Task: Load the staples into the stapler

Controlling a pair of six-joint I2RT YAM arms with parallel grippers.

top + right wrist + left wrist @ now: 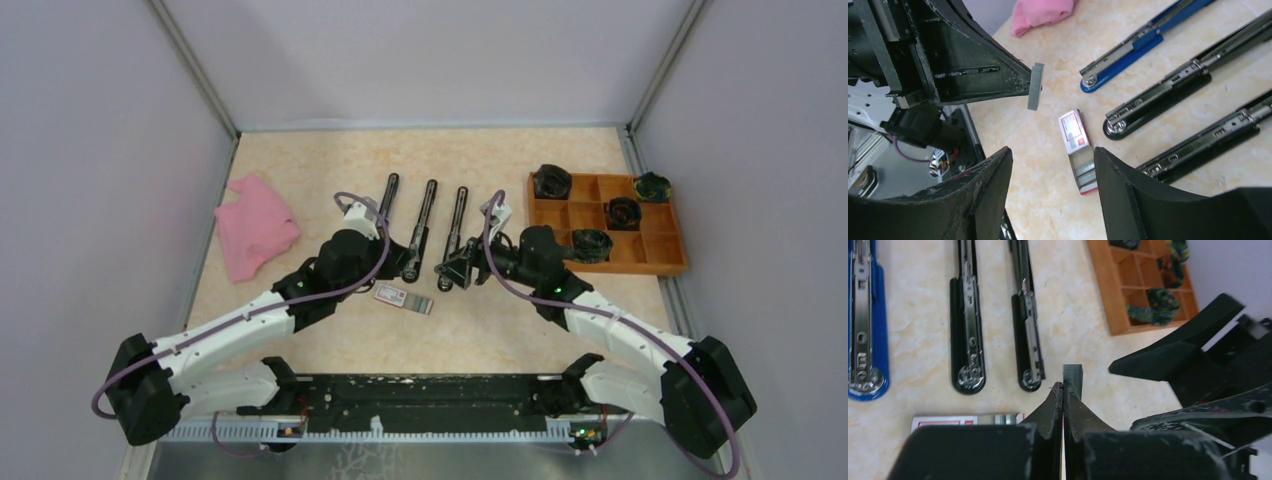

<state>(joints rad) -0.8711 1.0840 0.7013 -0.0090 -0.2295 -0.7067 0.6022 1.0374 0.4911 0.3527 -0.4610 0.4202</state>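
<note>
Your left gripper (1062, 388) has its jaws pressed together, and a short grey staple strip (1072, 375) is pinched at the very tip. From the right wrist view you see that strip (1035, 86) as a small flat metallic bar held on edge, up off the table, sticking out past the fingertip. Your right gripper (1053, 155) faces it with its jaws standing apart and nothing between them. Its two black fingers (993, 185) frame the bare tabletop and the staple box. That staple box (1079, 150) lies flat on the table just below the two grippers. It is small and white with red print, and its inner drawer is slid partly out to show more grey staples at one end. In the overhead view you find the box (403, 298) just in front of the two grippers, where the left (408, 264) and right (450, 272) nearly meet. Beyond them three staplers lie opened out flat, side by side: a blue stapler (865, 330) on the left, then one black stapler (967, 330) and a second black stapler (1026, 325), with their metal staple channels facing up. A pink cloth (255, 225) sits far left, and a wooden tray (620, 268) with dark rolled items in some compartments sits far right.
</note>
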